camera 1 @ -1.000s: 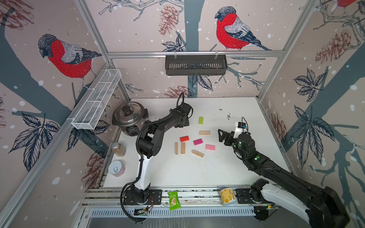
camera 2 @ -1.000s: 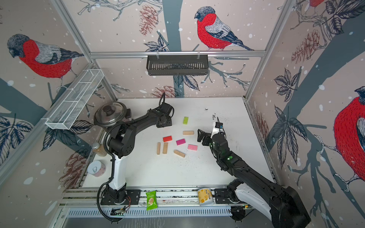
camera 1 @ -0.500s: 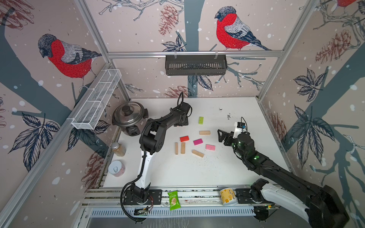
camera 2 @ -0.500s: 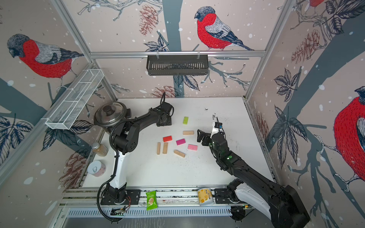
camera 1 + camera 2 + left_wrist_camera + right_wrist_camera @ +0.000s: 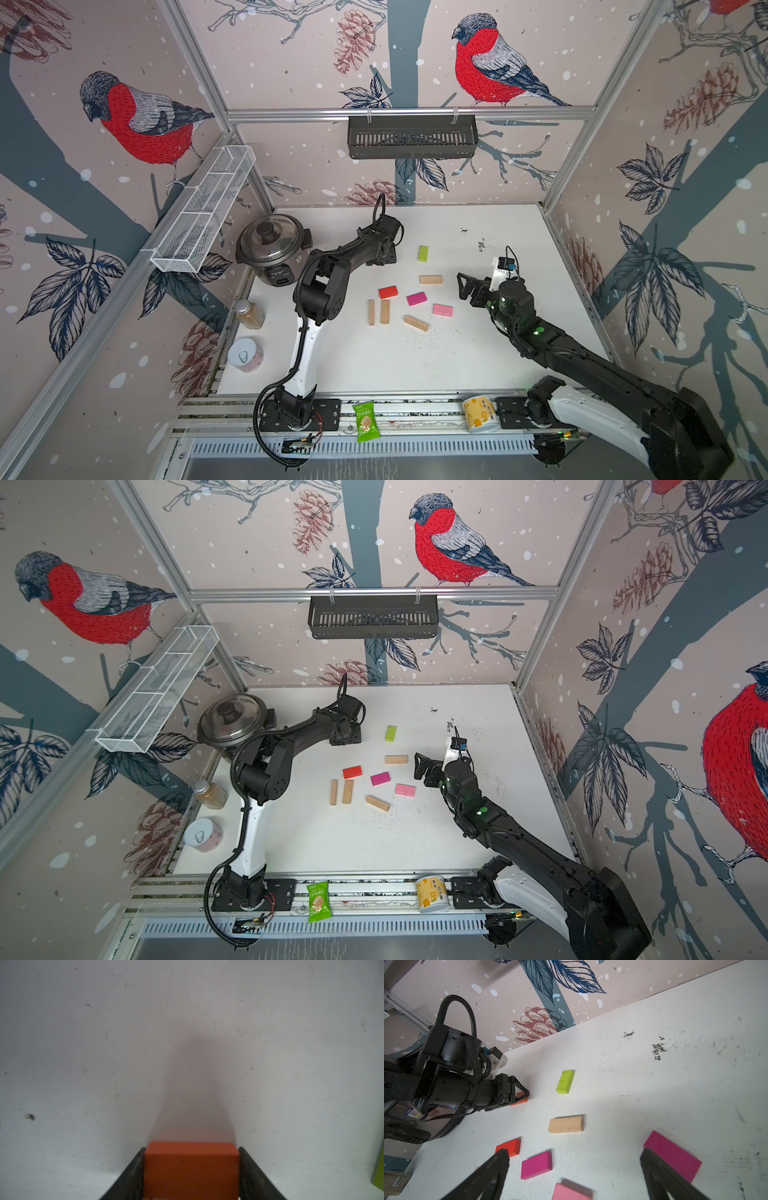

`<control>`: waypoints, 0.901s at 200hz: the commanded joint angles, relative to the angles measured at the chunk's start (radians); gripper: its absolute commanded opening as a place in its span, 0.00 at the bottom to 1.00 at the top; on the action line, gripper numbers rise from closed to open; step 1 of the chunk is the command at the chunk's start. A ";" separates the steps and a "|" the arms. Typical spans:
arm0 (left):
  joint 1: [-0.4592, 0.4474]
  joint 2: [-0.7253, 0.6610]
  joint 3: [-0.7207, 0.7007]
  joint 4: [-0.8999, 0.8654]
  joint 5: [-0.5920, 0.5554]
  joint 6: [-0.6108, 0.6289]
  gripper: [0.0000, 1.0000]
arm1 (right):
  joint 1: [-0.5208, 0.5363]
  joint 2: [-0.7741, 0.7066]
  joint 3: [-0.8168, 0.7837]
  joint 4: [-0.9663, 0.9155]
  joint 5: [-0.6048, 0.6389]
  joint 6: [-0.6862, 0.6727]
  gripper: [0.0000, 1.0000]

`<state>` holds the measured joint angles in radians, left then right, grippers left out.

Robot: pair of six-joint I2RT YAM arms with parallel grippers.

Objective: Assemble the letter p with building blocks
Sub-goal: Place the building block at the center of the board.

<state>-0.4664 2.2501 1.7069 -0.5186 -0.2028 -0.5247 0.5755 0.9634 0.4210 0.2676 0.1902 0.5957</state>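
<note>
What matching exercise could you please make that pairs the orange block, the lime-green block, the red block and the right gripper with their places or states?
Things:
1. orange block
2. lime-green block
3. red block
4. right gripper

Places or states:
A. open, holding nothing
B. flat on the table next to the magenta block, not touching it
C. clamped in the left gripper
D. the loose block nearest the back wall

Pairs: 1-C, 2-D, 3-B, 4-A
</note>
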 commanded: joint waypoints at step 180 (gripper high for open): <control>0.008 -0.120 -0.067 0.004 0.058 0.006 0.97 | 0.001 0.012 0.010 0.032 -0.009 -0.020 1.00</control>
<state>-0.4610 2.1723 1.6661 -0.5301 -0.1581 -0.5236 0.5755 0.9737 0.4244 0.2699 0.1860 0.5945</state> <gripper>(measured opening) 0.975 0.997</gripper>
